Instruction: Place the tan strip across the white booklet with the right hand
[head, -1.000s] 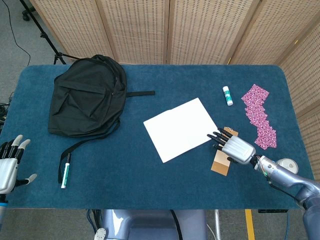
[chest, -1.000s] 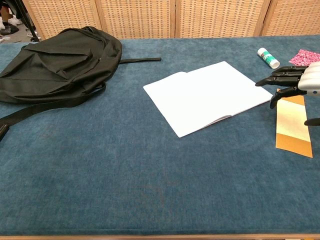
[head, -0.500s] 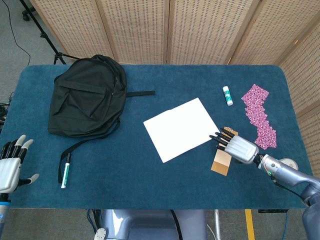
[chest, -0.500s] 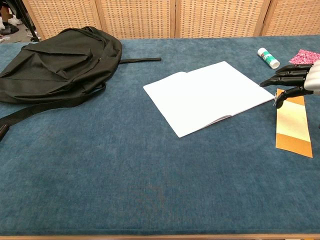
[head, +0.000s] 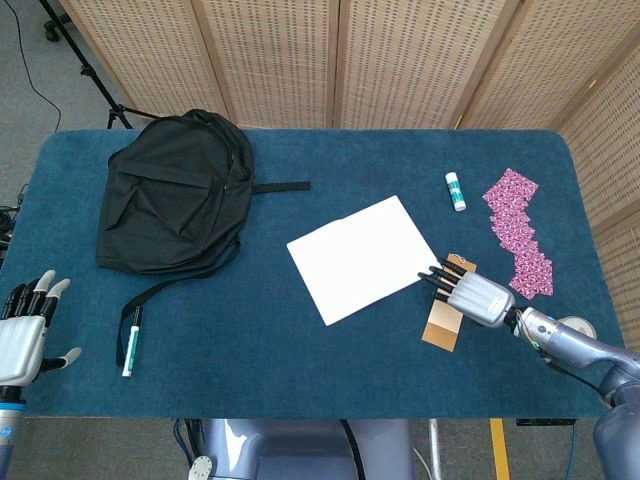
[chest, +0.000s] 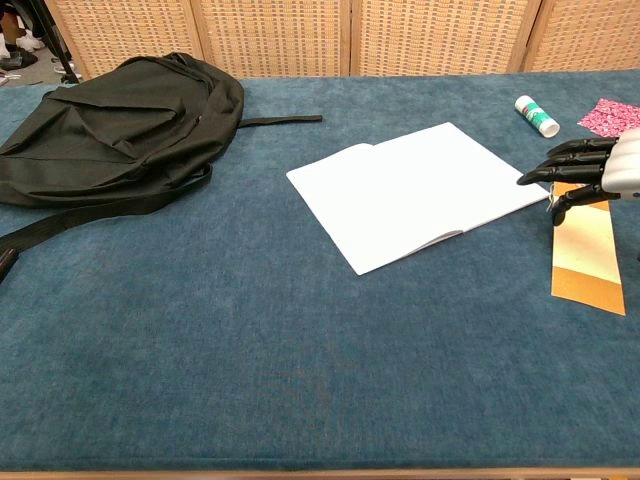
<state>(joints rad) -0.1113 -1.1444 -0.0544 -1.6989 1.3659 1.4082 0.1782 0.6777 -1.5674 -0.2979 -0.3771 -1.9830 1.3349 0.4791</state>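
Observation:
The tan strip (head: 440, 328) (chest: 585, 255) lies flat on the blue cloth, just right of the white booklet (head: 362, 258) (chest: 420, 192). Its middle is pale and its near end a darker orange. My right hand (head: 470, 293) (chest: 592, 168) is over the strip's far end, its dark fingers stretched out toward the booklet's right corner and holding nothing. The thumb hangs low at the strip's top edge; whether it touches is unclear. My left hand (head: 25, 335) is at the table's near left edge, fingers spread and empty, seen only in the head view.
A black backpack (head: 175, 200) (chest: 110, 125) with loose straps fills the far left. A black-capped marker (head: 129, 340) lies near the left hand. A glue stick (head: 455, 191) (chest: 537, 116) and a pink patterned strip (head: 518, 232) (chest: 610, 113) sit beyond the right hand.
The right hand has shifted slightly right and dipped a little over the strip's far end. The left hand has sunk a bit lower. The strip and booklet have not moved.

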